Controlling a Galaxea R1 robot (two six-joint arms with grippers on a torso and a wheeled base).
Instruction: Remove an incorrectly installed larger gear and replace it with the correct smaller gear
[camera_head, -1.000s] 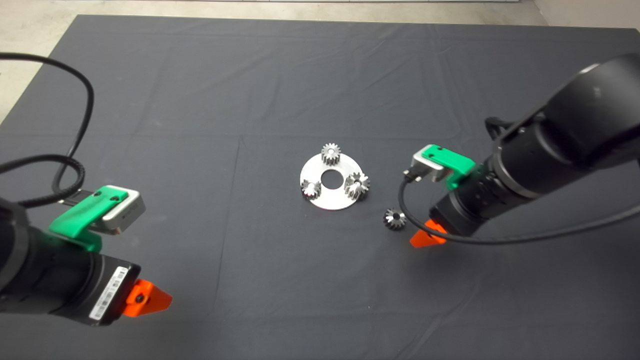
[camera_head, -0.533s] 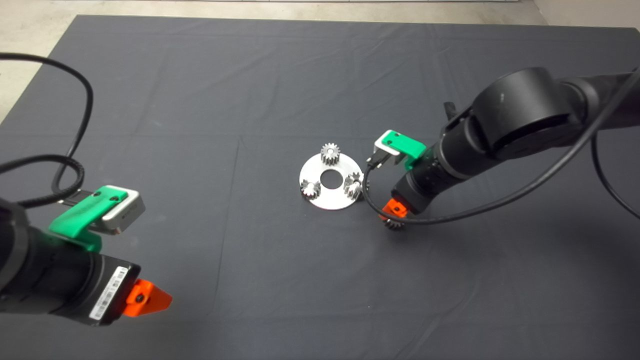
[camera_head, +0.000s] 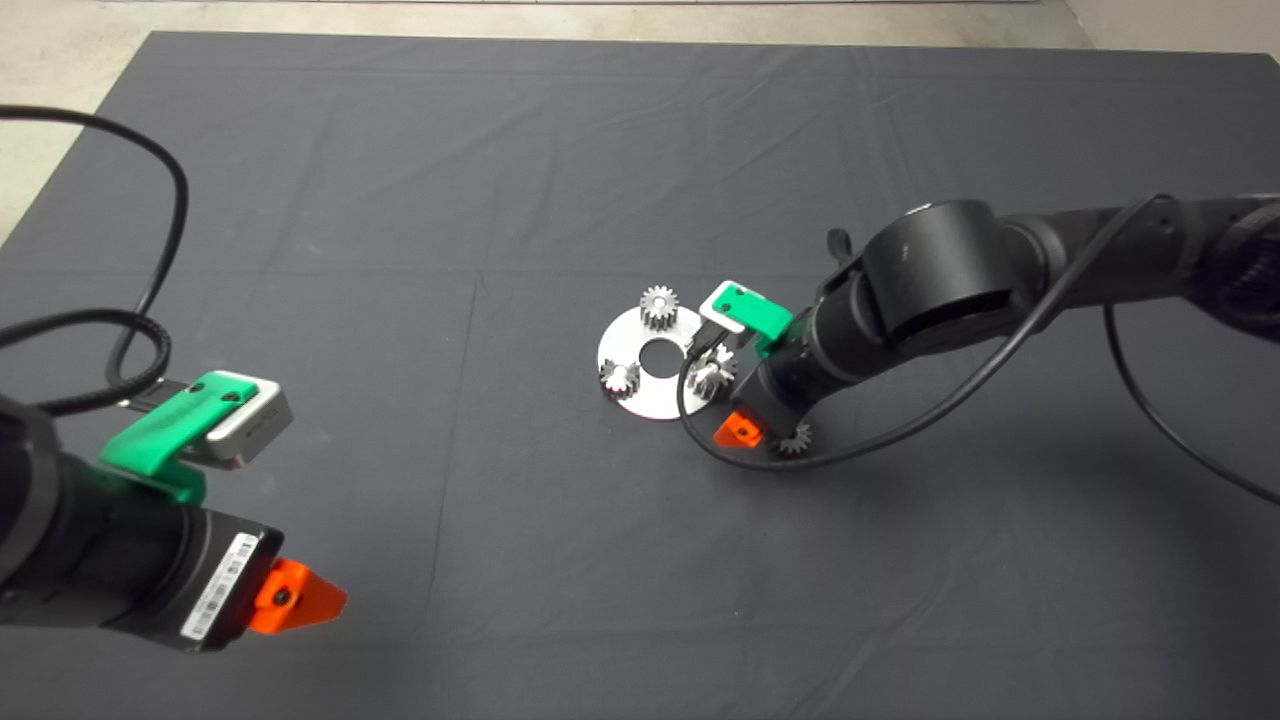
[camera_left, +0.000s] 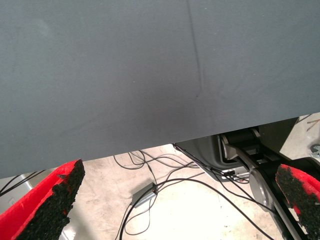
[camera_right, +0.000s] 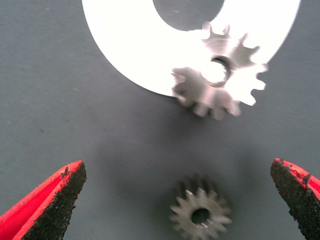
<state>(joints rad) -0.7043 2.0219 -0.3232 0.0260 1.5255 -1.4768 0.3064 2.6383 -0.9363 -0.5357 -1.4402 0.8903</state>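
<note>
Beside the round white plate (camera_head: 650, 372), the right end effector (camera_right: 175, 200) has swung in, fingers wide apart; the grey larger gear (camera_right: 217, 80) remains installed, the dark-faced smaller gear (camera_right: 200, 215) loose beside it; the left end effector (camera_head: 296, 597) waits, fingers apart.

Matt dark cloth mat (camera_head: 560, 150), faintly creased. Bright, smooth metal disc (camera_right: 130, 45), glaring white under light. Larger gear (camera_right: 217, 77) on disc: grey machined steel, satin sheen, shiny tooth tips. Smaller gear (camera_right: 200, 212) on mat: duller, darker steel, matt face. Two small gears (camera_head: 660, 305) (camera_head: 620, 377): bright silver metal. Right gripper (camera_right: 175, 205): glossy red plastic fingers (camera_right: 45, 197), rough, gritty black pads. Left gripper (camera_left: 175, 205): same red plastic, same coarse pads. Green plastic brackets (camera_head: 165, 425), smooth. Black arm (camera_head: 940, 275) casing, semi-gloss. Rubbery black cables (camera_head: 150, 240). Pale concrete-looking floor (camera_left: 190, 210).
</note>
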